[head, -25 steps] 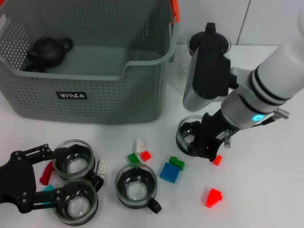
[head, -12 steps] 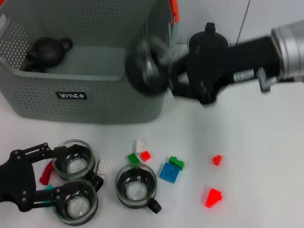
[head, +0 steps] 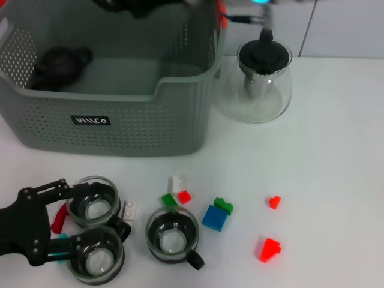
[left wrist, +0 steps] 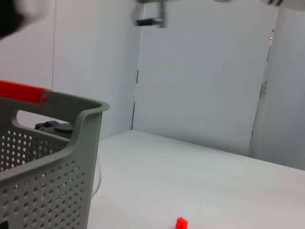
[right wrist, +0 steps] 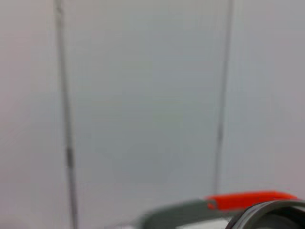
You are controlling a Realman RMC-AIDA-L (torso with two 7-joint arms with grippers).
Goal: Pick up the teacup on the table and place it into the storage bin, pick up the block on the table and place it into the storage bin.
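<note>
Left gripper (head: 45,225) hovers at your near-left above the desk (head: 324,180), jaws spread wide, gripping nothing, its fingers just beside two glass teacups (head: 93,204). A third teacup (head: 173,235) stands just right of them. Storage bin (head: 120,129) is behind, with a dark teapot (head: 60,63) inside its left end. Blocks lie scattered right of the cups: blue block (head: 213,218), red block (head: 269,249) farther right. Glass teapot (head: 263,78) stands right of the bin. Right gripper (head: 135,5) is a dark blur at the top edge above the bin; it's nearly closed, holding a glass teacup.
</note>
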